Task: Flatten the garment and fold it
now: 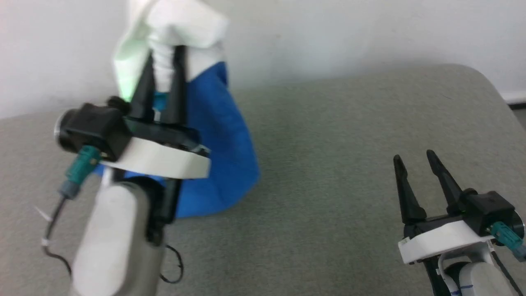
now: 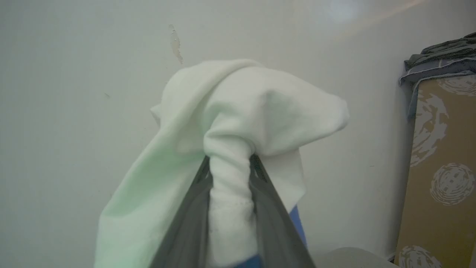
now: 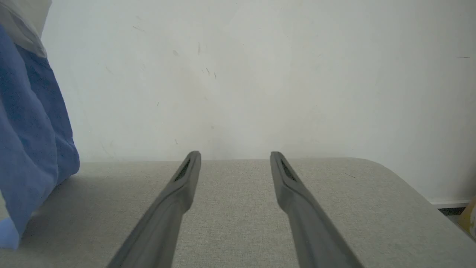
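Where its two long, dark, tapering fingers closed in, the left gripper (image 1: 164,53) was clamped on a bunched, rope-like twist of white cloth belonging to the garment (image 1: 218,135), a thin, soft shirt with a white body and bright blue parts. High above the surface, that gripper held the fabric aloft, and the white cloth ballooned over the fingertips in a rounded, hood-like fold. A faint line of stitching crossed the pinched roll in the left wrist view. Below the grip, the blue fabric hung in a wide, smooth cone whose lower edge reached down to the table (image 1: 349,144), a flat top covered in grey, finely woven textile with a rounded corner. Well apart, on the robot's right, the right gripper (image 1: 414,156) sat low above that table, its slim matte fingers spread wide with nothing between them. Behind everything stood a plain white wall (image 1: 328,33), lightly scuffed. At the edge of the left wrist view stood a brown cardboard box (image 2: 442,167) printed with pale swirls, with dark grey folded cloths (image 2: 442,56) heaped on top.
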Controlling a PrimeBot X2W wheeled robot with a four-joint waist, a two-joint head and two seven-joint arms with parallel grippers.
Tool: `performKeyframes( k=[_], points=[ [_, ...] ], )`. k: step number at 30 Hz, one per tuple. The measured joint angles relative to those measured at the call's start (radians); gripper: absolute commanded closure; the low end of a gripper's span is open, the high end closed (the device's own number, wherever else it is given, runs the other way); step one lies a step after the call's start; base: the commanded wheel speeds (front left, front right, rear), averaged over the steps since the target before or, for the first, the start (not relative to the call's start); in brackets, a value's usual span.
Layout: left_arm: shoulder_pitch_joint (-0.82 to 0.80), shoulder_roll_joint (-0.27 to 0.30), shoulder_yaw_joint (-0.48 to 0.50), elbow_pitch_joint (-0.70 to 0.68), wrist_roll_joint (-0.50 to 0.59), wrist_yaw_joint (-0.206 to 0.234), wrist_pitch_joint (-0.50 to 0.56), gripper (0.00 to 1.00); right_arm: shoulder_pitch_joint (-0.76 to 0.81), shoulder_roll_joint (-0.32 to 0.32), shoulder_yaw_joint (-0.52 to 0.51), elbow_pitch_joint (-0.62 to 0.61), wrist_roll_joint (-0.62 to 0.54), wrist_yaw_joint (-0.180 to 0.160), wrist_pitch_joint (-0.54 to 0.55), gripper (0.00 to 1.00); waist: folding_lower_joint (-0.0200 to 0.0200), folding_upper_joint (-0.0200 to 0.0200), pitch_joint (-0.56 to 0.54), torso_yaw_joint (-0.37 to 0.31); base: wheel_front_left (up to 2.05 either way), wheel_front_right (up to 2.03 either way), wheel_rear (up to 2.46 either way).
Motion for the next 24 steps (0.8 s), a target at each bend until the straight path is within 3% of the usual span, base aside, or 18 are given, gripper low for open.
performKeyframes(
  k=[6, 11, 15, 16, 17, 18, 19, 24],
  points=[
    [0.079, -0.062, -0.087, 0.058, -0.030, -0.004, 0.010, 1.00, 0.001, 0.000, -0.015, 0.007, 0.010, 0.000, -0.013, 0.00, 0.0001, 0.0000, 0.038, -0.085, 0.00, 0.00, 0.00],
    [0.284, -0.066, -0.119, 0.253, -0.047, 0.015, 0.015, 1.00, 0.000, 0.000, -0.011, 0.024, 0.025, 0.000, -0.025, 0.00, 0.0002, 0.0000, 0.086, -0.120, 0.00, 0.00, 0.00],
    [0.351, -0.069, -0.139, 0.336, -0.049, 0.019, -0.023, 1.00, 0.000, -0.001, -0.010, 0.029, 0.024, 0.000, -0.026, 0.00, 0.0003, 0.0000, 0.104, -0.125, 0.00, 0.00, 0.00],
    [0.357, -0.072, -0.147, 0.354, -0.049, 0.019, -0.046, 0.85, 0.000, -0.001, -0.009, 0.030, 0.020, 0.000, -0.026, 0.00, 0.0003, 0.0000, 0.106, -0.122, 0.00, 0.00, 0.00],
    [0.358, -0.074, -0.160, 0.370, -0.048, 0.017, -0.063, 0.59, 0.000, 0.000, -0.010, 0.031, 0.014, 0.000, -0.025, 0.00, 0.0002, 0.0000, 0.107, -0.118, 0.00, 0.00, 0.00],
    [0.361, -0.077, -0.170, 0.380, -0.048, 0.009, -0.079, 0.08, 0.000, 0.000, -0.010, 0.031, 0.011, 0.000, -0.025, 0.00, 0.0001, 0.0000, 0.108, -0.113, 0.00, 0.00, 0.00],
    [0.364, -0.081, -0.180, 0.387, -0.048, 0.002, -0.098, 0.00, 0.000, -0.001, -0.012, 0.031, 0.005, 0.000, -0.024, 0.00, 0.0002, 0.0000, 0.107, -0.107, 0.00, 0.00, 0.00],
    [0.370, -0.092, -0.204, 0.361, -0.042, -0.017, -0.157, 0.00, 0.002, 0.000, -0.019, 0.026, -0.016, 0.000, -0.013, 0.00, 0.0002, 0.0000, 0.086, -0.070, 0.00, 0.00, 0.00]
  ],
)
